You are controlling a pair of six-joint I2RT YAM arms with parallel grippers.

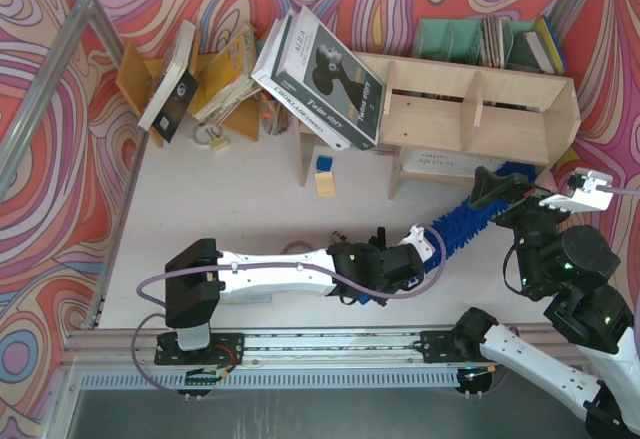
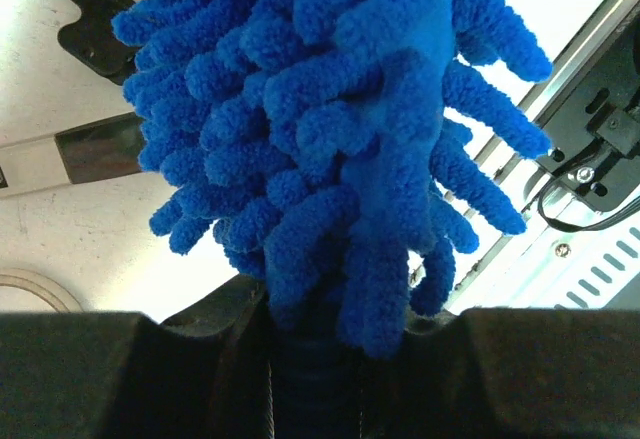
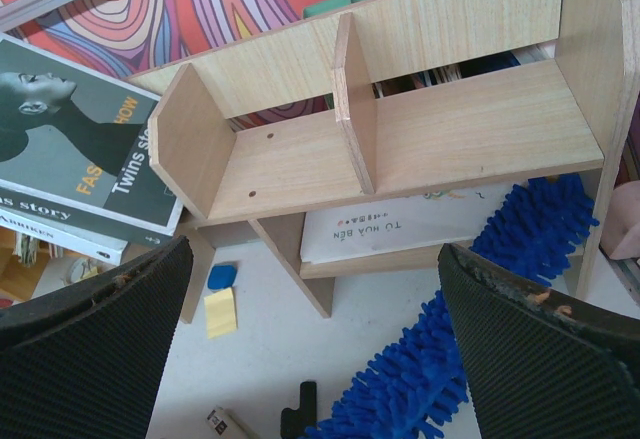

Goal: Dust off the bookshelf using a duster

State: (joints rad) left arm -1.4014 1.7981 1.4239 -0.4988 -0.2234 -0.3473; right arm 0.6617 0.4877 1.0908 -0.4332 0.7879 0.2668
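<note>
Top external, toward four o'clock: clamps the duster (image 1: 468,222) in the left pincer (image 1: 428,246), points its blue head toward two o'clock under the bookshelf (image 1: 480,109), holds the right pincer (image 1: 518,197) apart beside the tip.

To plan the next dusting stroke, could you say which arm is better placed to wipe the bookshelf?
The left arm: its jaws are shut on the duster, whose head lies low by the bookshelf. The right arm has open, empty jaws.
</note>
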